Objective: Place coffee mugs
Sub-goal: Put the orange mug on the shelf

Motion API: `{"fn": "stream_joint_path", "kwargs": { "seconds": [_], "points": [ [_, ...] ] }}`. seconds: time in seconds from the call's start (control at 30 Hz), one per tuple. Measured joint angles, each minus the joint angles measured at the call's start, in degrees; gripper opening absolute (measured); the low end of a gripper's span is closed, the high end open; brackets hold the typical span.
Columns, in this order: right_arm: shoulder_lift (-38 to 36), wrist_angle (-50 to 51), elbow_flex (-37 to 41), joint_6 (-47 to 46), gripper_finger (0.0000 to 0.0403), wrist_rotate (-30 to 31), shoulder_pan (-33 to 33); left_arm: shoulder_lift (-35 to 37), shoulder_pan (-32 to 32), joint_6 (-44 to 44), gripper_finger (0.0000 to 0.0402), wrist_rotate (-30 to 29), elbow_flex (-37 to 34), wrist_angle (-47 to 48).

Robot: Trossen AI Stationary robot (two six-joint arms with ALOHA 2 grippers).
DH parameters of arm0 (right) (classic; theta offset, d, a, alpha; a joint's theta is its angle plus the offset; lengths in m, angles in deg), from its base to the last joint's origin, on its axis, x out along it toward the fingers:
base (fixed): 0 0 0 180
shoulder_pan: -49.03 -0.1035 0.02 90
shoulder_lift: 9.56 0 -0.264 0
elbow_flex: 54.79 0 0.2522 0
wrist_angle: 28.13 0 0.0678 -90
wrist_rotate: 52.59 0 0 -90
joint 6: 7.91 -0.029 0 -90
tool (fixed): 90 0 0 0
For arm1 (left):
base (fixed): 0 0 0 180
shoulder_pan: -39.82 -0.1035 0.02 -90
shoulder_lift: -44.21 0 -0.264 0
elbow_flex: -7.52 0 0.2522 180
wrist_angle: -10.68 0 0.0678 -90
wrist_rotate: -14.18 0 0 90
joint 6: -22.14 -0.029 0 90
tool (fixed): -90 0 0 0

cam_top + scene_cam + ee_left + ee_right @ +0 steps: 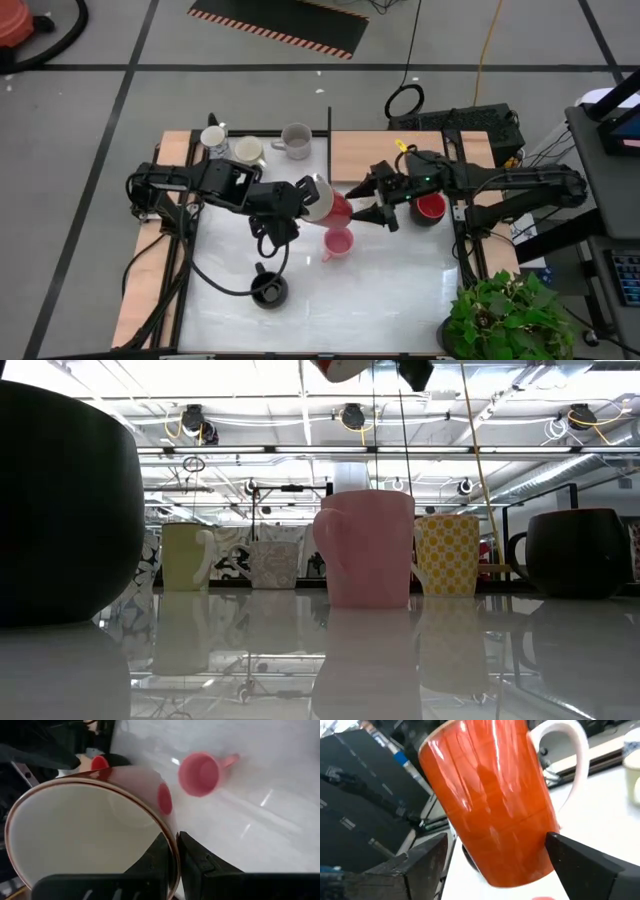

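Left claw (pixel 172 857): pinches the red mug's (pixel 328 203) rim, holding it up.
Right claw (pixel 368 198): wide, one finger each side of it.
Pink mug (pixel 338 243): below the claws.
Writing: none readable.

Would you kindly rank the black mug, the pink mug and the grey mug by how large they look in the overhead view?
1. Black mug, marginally largest.
2. Grey mug and pink mug look alike, so I won't separate them. All three differ only slightly from this height.

Grey floor (pixel 90 110) crossed by dark lines, a striped mat (pixel 280 22) beyond the table, a plant (pixel 505 315) at its corner; ceiling lamps (pixel 350 415) overhead
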Motion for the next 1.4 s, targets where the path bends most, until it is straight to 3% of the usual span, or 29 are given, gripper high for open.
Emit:
{"fn": "stream_joint_path", "kwargs": {
  "seconds": [0.33,0.7,1.03,1.4],
  "points": [
    [2.5,-1.0,0.0,1.7,0.0335,-0.6,-0.7,0.0,1.1,0.4,0.0023,-0.2,-0.1,0.4],
    [5.0,-2.0,0.0,1.9,0.0394,-3.7,-0.7,0.0,1.7,0.3,0.0023,-0.5,-0.1,-0.1],
    [10.8,-7.2,0.0,0.0,0.0399,-12.6,-0.7,-0.7,1.7,0.1,0.0023,1.0,-0.1,1.1],
    [11.8,-11.0,0.1,-4.9,0.04,-17.9,1.7,-0.6,1.6,0.6,0.0023,0.3,-0.1,1.2]
  ]
}}
